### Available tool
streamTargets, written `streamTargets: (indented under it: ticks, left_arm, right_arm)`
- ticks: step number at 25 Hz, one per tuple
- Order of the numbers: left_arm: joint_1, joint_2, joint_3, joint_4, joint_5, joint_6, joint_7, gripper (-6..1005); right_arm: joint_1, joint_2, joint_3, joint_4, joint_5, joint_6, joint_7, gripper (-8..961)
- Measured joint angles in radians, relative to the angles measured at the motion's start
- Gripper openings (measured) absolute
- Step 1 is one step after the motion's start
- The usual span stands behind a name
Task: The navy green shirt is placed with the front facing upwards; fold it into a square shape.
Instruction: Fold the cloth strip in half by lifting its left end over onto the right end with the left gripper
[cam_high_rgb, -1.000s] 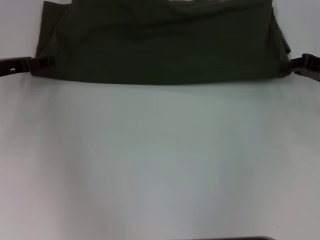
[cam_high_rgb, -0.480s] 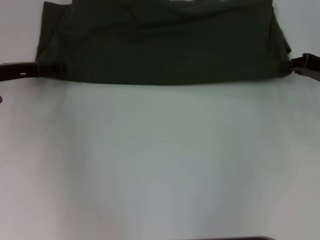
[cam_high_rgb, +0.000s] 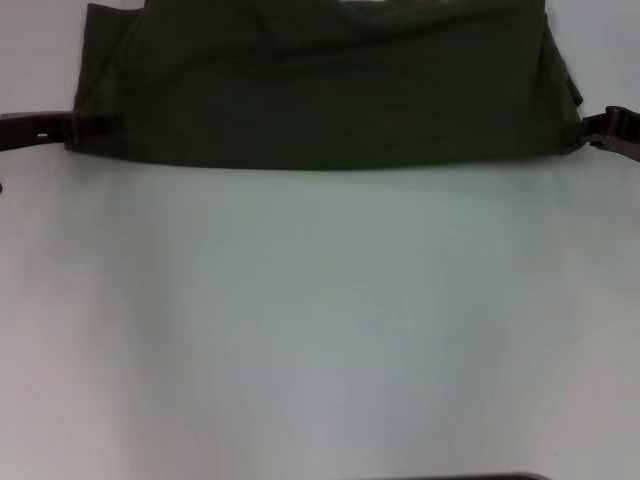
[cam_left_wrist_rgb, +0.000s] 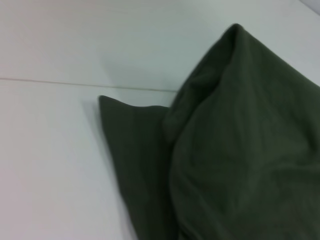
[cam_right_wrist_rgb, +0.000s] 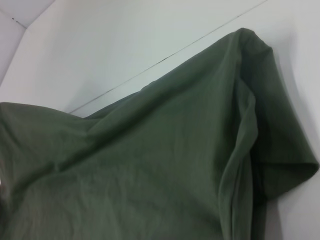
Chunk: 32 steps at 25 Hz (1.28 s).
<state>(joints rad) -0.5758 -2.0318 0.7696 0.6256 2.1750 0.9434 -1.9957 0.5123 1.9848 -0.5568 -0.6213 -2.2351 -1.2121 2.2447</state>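
1. Left tool reaches in level at the olive green shirt's near-left corner; its grip cannot be told.
2. The shirt lies across the desk's far side, near edge straight, bare desk before it.
3. Right tool meets the near-right corner, grip unclear.

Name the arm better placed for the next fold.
Neither alone, probably: the left pincer sits at the shirt's left near corner, the right pincer at its right one. Both look equally placed to lift the near edge together.
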Motion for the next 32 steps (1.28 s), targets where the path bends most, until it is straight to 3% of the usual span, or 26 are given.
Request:
streamTargets:
  ticks: [7, 10, 21, 32]
  left_arm:
    - [0.000, 0.005, 0.003, -0.005, 0.024, -0.005, -0.004, 749]
    - [-0.001, 0.002, 0.003, -0.007, 0.043, -0.004, -0.004, 554]
    - [0.002, -0.002, -0.002, 0.005, 0.048, -0.001, -0.005, 71]
    - [0.019, 0.007, -0.006, 0.041, 0.049, 0.084, -0.004, 20]
  right_arm:
    - [0.001, 0.001, 0.000, 0.000, 0.000, 0.001, -0.001, 21]
    - [0.002, 0.001, 0.000, 0.000, 0.000, 0.001, -0.001, 21]
    - [0.005, 0.002, 0.001, 0.000, 0.000, 0.000, -0.001, 22]
    - [0.000, 0.002, 0.018, 0.000, 0.000, -0.026, -0.036, 22]
